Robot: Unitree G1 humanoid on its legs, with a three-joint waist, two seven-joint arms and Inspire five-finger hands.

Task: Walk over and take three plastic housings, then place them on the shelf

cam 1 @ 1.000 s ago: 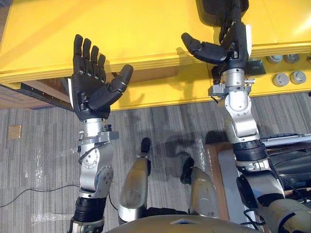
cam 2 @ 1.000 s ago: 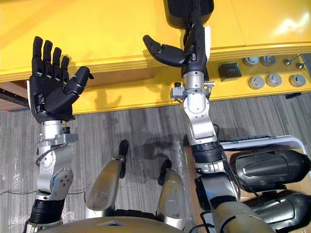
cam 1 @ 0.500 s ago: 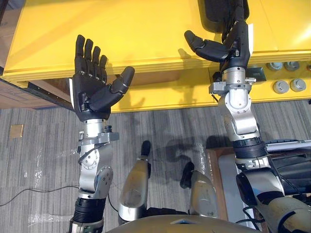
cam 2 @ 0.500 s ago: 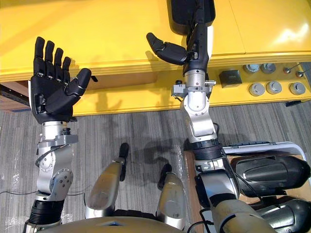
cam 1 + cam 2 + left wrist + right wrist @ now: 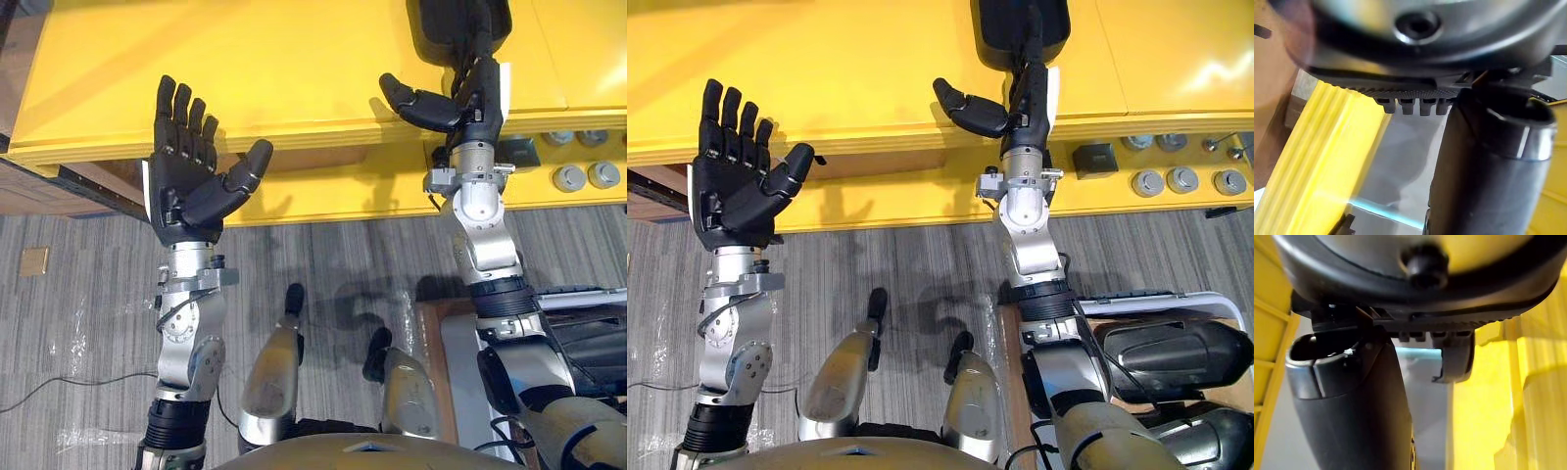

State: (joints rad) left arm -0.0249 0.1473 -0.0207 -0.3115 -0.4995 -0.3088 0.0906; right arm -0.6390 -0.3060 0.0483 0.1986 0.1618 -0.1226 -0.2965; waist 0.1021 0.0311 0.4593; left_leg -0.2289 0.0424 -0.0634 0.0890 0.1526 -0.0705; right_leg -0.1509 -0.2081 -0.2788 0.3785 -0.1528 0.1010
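A black plastic housing [image 5: 999,24] lies on the yellow shelf [image 5: 872,69], with the right hand [image 5: 1029,98] resting straight-fingered on its near end, thumb wide and gripping nothing; the left hand [image 5: 725,196] is open and empty. The housing is probably light, stiff and slick — best pinched across its width.

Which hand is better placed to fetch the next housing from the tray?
Right. The right hand is at the housing on the yellow shelf, and the tray holding more housings lies on its side; the open left hand is farther.

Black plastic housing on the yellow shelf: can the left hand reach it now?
Probably not: the left hand is open well off to the side, and the right hand is at the black plastic housing.
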